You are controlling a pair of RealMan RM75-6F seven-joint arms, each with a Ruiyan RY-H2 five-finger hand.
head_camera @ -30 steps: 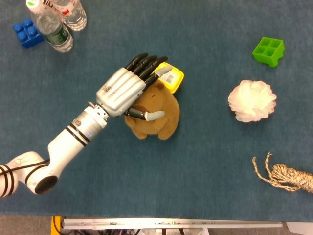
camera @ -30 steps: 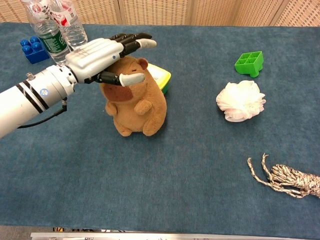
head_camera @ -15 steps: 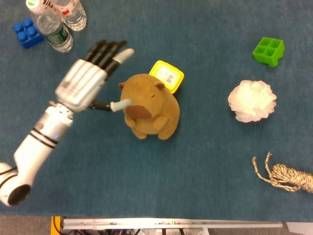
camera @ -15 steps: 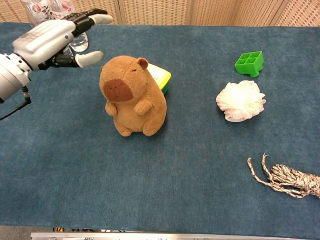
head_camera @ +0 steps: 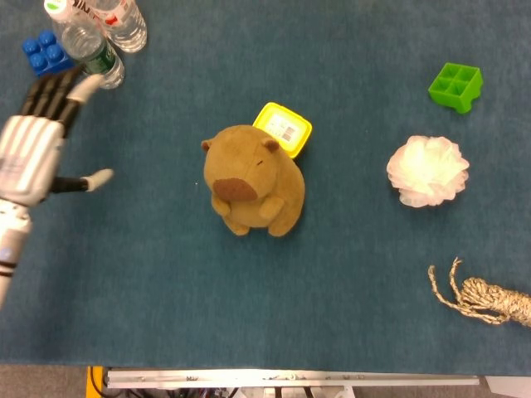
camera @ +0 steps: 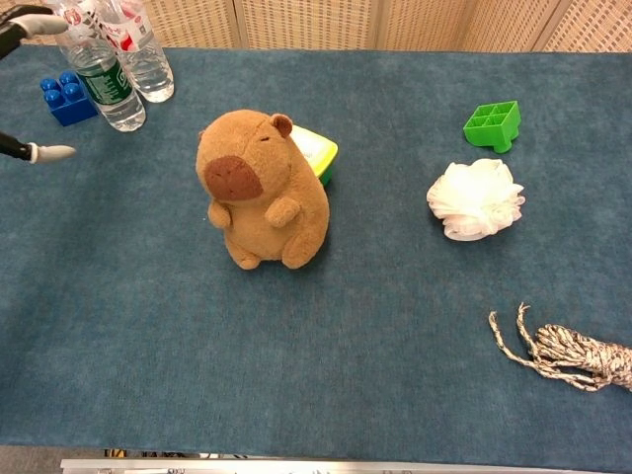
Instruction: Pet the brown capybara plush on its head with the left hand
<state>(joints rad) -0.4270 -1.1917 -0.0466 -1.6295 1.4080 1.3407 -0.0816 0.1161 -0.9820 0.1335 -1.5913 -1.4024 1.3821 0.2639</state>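
Observation:
The brown capybara plush (head_camera: 254, 179) (camera: 261, 188) sits upright near the middle of the blue table, nothing touching it. My left hand (head_camera: 37, 141) is far off to the plush's left, at the frame's left edge, open with fingers straight and thumb out, holding nothing. In the chest view only its fingertips (camera: 30, 22) and thumb tip show at the left edge. My right hand is not visible in either view.
A yellow box (head_camera: 284, 128) lies right behind the plush. Two water bottles (head_camera: 93, 51) and a blue brick (head_camera: 46, 53) stand at the far left by the hand. A green block (head_camera: 455, 85), white pompom (head_camera: 427, 171) and rope (head_camera: 489, 300) lie on the right.
My left hand lifted off the capybara's head and swung away to the left, out to the frame's edge. The plush stayed where it was.

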